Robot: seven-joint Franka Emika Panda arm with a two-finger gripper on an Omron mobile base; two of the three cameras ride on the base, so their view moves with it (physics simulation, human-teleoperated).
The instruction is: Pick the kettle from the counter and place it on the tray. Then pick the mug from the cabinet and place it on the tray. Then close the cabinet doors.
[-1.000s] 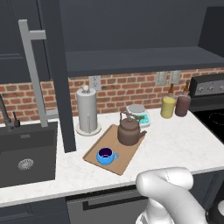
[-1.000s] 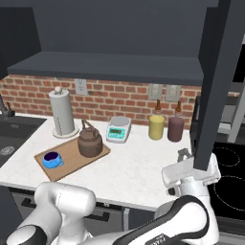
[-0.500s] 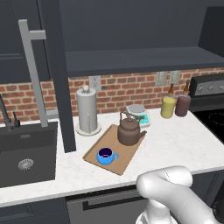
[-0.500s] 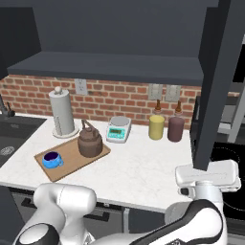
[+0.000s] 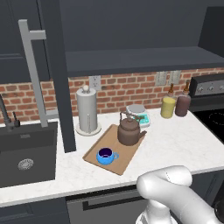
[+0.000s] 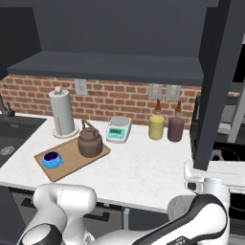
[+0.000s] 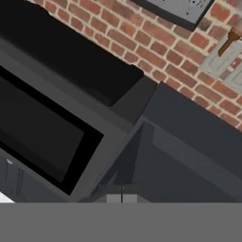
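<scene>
White marbled counter (image 5: 175, 144) under brick. Left cabinet door (image 5: 54, 74) stands open, cutting off the sink's corner. Tray (image 5: 114, 151) carries mug (image 5: 105, 155) and, right of it, kettle (image 5: 130, 130). Gripper (image 7: 121, 199) closed and empty, tips barely visible.

Glossy white arm (image 6: 201, 220), dark joints

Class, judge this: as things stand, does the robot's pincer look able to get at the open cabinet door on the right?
Probably yes. The pincer, shut, sits close to the open cabinet door, and nothing stands between them; the kettle and mug rest far off on the tray.
</scene>
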